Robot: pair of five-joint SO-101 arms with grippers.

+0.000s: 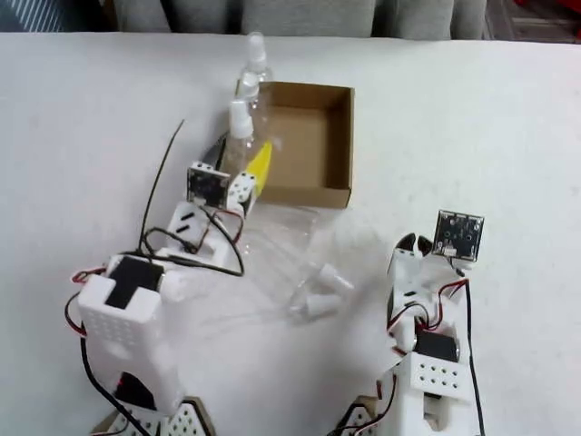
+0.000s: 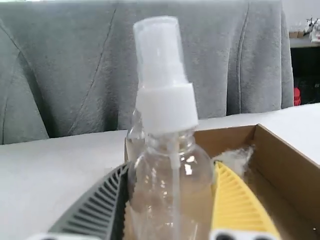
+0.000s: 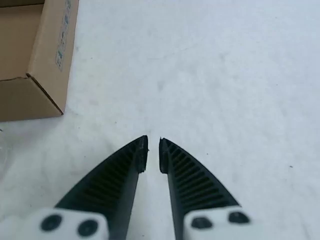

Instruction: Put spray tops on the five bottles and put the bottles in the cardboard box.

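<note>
My left gripper (image 1: 243,153) (image 2: 171,172), with one grey and one yellow finger, is shut on a clear bottle (image 1: 240,129) (image 2: 167,192) that stands upright with a white spray top (image 2: 164,85) on it. It is at the left wall of the open cardboard box (image 1: 309,145) (image 2: 280,160). Two more capped bottles (image 1: 254,68) stand just behind it at the box's far left corner. Clear bottles (image 1: 286,245) with spray tops (image 1: 320,291) lie on the table in front of the box. My right gripper (image 1: 406,245) (image 3: 153,152) hovers low over bare table to the right of them, shut on nothing.
The white table (image 1: 472,118) has free room to the right of the box and at the far left. A black cable (image 1: 159,186) runs from the left arm. The box's near corner (image 3: 40,75) lies ahead of the right gripper. Grey chair backs (image 2: 75,65) stand behind the table.
</note>
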